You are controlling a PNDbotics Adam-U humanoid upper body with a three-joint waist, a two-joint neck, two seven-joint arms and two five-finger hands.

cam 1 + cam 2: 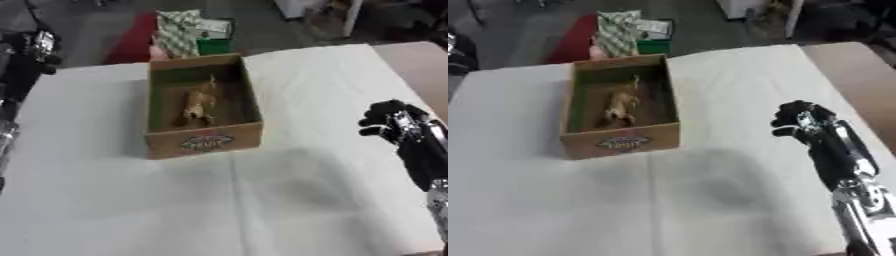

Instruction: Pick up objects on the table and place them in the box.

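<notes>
The box [203, 105] stands well to the left of the right hand [800, 121] and a little farther from the robot, open at the top, its printed front wall turned toward the robot. A tan, blurred object [198, 105] lies inside on the box floor, near the middle; what it is cannot be made out.

The right hand is raised over the white table [262, 200], its fingers loosely open and holding nothing, the black forearm running back toward the lower right corner. Its shadow falls on the cloth to its lower left. Nothing lies on the table between the hand and the box.

The left arm [22, 60] shows only at the upper left edge, dark and blurred; whether that hand is clenched or released cannot be told.

Beyond the box, off the table's far edge, sit a checked green-and-white bag [179, 31] and a red shape [133, 45].
</notes>
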